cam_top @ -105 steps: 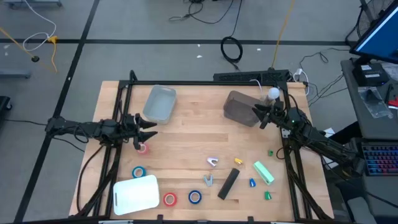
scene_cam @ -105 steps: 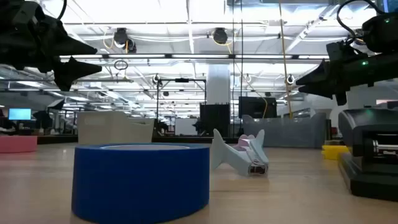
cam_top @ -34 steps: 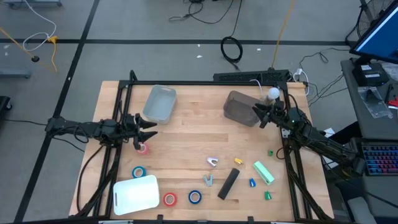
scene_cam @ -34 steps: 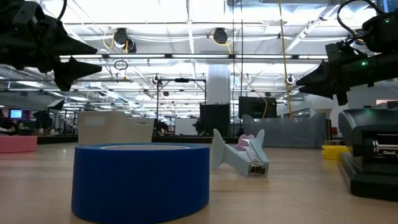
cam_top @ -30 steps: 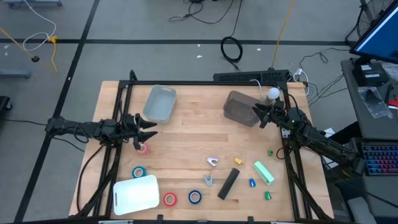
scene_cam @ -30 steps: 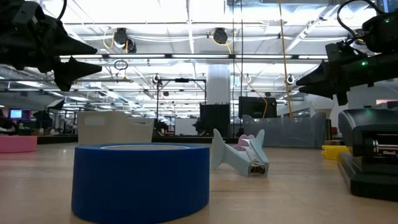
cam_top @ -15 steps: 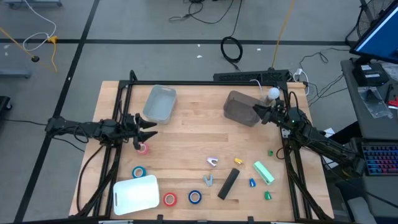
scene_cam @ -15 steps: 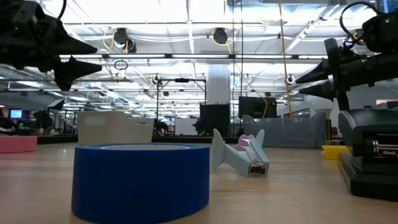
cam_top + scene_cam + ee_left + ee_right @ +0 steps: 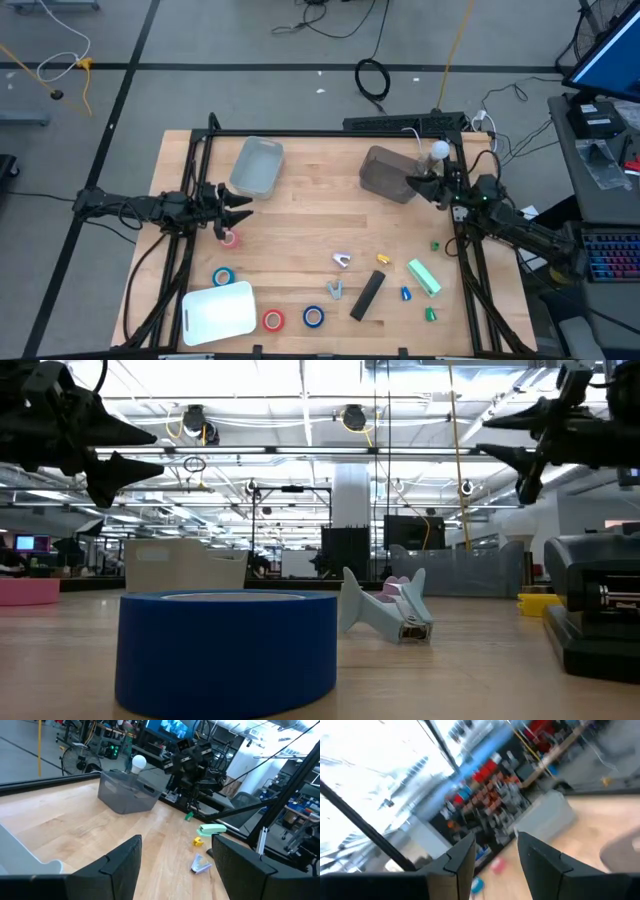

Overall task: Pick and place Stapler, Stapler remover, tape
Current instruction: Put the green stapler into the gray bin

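Note:
A black stapler (image 9: 368,293) and a green stapler (image 9: 424,277) lie flat on the near right of the table. Small stapler removers (image 9: 342,260) lie scattered around them. Tape rolls lie flat at the near left: pink (image 9: 230,238), teal (image 9: 222,276), red (image 9: 273,320) and blue (image 9: 313,316). My left gripper (image 9: 248,210) hovers open at the left, just beyond the pink roll. My right gripper (image 9: 410,181) stands open and raised at the far right, beside the dark bin (image 9: 385,172). Nothing is between either pair of fingers.
A pale blue-grey bin (image 9: 257,166) stands at the far left, the dark bin at the far right. A white flat piece (image 9: 218,312) lies at the near left corner. Bare wood spreads across the table's middle (image 9: 320,215). A black frame rims the table.
My right gripper has risen, rolled about its own axis and tipped its fingers upward; its right wrist view has swung from the table toward the room. My left gripper and every object have stayed in place.

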